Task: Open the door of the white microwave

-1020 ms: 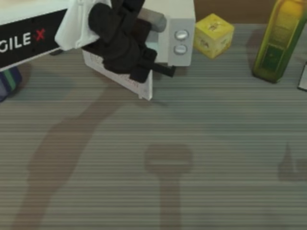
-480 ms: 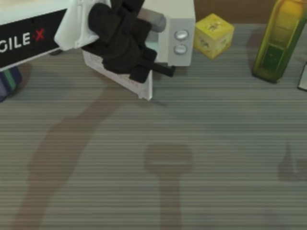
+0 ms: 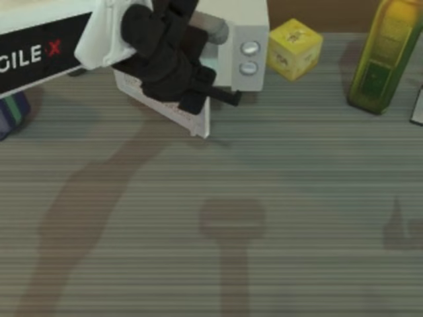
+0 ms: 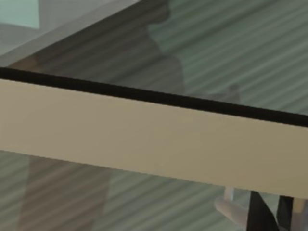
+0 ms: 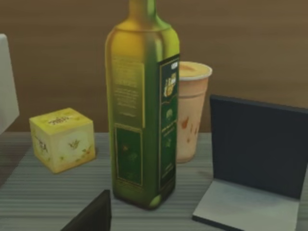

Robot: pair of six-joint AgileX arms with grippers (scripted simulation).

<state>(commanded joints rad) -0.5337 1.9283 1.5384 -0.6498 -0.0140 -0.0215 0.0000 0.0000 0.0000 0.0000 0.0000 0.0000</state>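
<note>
The white microwave (image 3: pixel 246 26) stands at the back centre of the table, its two silver knobs (image 3: pixel 249 57) facing forward. Its door (image 3: pixel 188 117) is swung partly open, toward the front left. My left gripper (image 3: pixel 213 96), black, sits over the door's free edge and is shut on the door by its handle. In the left wrist view the door's edge (image 4: pixel 144 139) fills the picture as a pale band. A grey handle (image 4: pixel 232 211) and dark fingers (image 4: pixel 260 214) show below it. My right gripper (image 5: pixel 137 226) is parked outside the top view, open and holding nothing.
A yellow cube (image 3: pixel 294 47) sits right of the microwave. A tall green bottle (image 3: pixel 386 53) stands at the back right, with an orange cup (image 5: pixel 192 110) and a dark upright panel (image 5: pixel 260 149) near it. A blue striped object (image 3: pixel 10 112) lies at the left edge.
</note>
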